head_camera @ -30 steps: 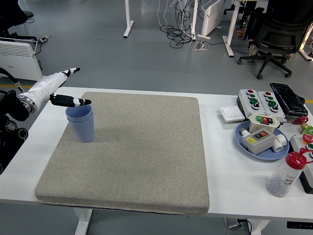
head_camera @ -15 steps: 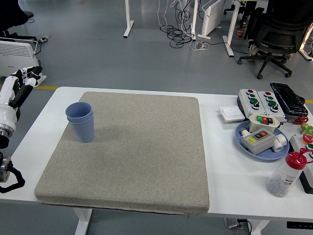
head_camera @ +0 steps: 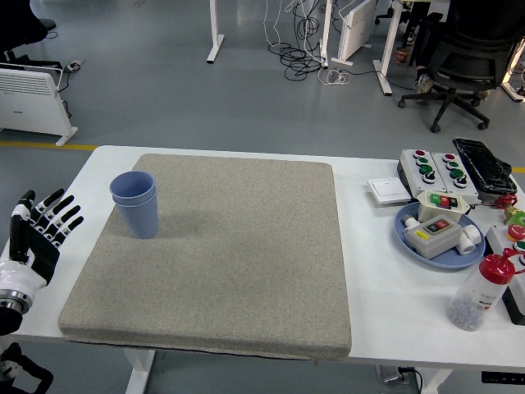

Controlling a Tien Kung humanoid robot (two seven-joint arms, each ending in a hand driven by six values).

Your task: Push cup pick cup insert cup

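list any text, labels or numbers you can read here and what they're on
None can be read.
Bottle: the red band under the cap has print, too small to read.
Button boxes: coloured buttons only, any marks too small.
Cups, mat, left hand: no text.

Blue cups (head_camera: 135,203) nested as one stack, upright, well apart from left hand (head_camera: 37,238), beyond its fingertips
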